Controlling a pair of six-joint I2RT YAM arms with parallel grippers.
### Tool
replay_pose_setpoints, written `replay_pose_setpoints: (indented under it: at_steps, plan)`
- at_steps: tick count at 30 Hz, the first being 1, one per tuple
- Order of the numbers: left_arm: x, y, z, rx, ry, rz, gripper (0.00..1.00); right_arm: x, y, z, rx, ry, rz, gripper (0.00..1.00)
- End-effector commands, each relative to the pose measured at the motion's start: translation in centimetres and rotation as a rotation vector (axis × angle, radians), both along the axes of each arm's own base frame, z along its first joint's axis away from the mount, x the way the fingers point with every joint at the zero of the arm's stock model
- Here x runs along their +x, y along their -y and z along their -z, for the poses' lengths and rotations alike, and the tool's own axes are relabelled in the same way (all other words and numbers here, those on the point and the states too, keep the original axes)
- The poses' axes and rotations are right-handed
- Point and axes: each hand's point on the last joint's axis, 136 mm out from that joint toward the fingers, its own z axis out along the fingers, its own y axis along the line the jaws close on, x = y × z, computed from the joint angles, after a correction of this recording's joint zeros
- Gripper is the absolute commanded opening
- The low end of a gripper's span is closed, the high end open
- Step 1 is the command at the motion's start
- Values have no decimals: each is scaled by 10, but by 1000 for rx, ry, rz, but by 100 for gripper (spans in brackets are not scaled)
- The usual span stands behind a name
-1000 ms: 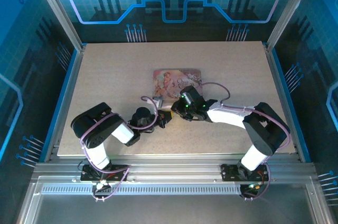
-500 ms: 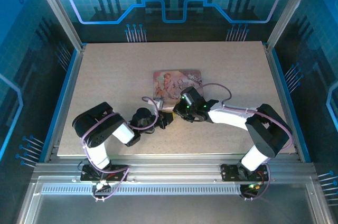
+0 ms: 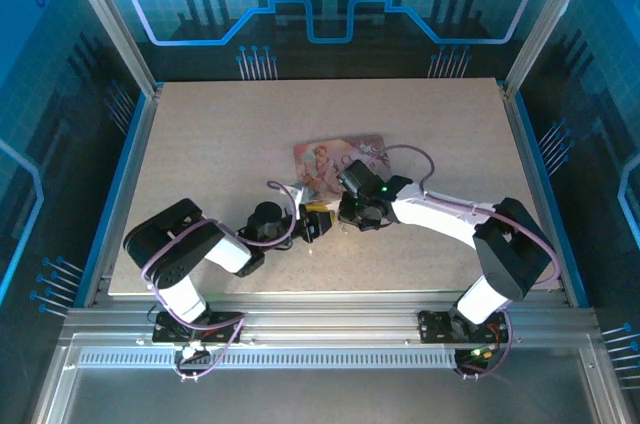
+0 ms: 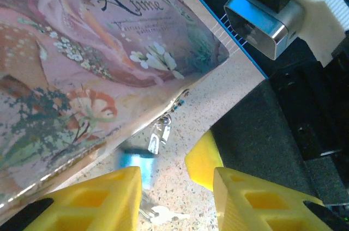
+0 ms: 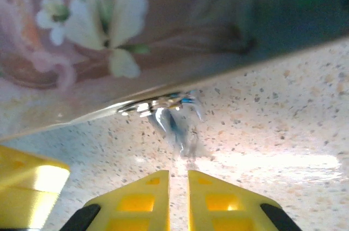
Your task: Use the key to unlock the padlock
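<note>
Pink box (image 4: 82, 67), white flowers, dark script. Blue padlock (image 4: 134, 160) at box edge. Beige speckled table (image 5: 283, 105). Yellow left claw (image 4: 175, 187), right claw (image 5: 178, 177).

Your right gripper (image 5: 178, 187) sits at the bottom edge, its 2 yellow fingers (image 5: 142, 198) drawn almost together, with just a slit between them and nothing in it. Just ahead, a small silvery metal piece (image 5: 173, 119), too blurred to name, shows against the speckled table (image 5: 272, 133) at the lower edge of the pink flowered box (image 5: 163, 29).
</note>
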Motion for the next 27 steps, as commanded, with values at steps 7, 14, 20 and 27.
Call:
replay_pose_setpoints:
  at_steps: [7, 14, 20, 27]
  plan:
    - [7, -5, 12, 67, -30, -25, 39, -20, 48, -4, -439, 10, -214, 0]
    - [8, -5, 16, 53, -44, -19, 39, -15, 26, -4, -276, 116, -187, 20]
    - [8, -9, 16, 36, -55, -20, 39, 1, 3, -4, -152, 247, -161, 45]
    - [5, -9, 16, 27, -66, -2, 38, 12, 5, -4, -102, 279, -111, 42]
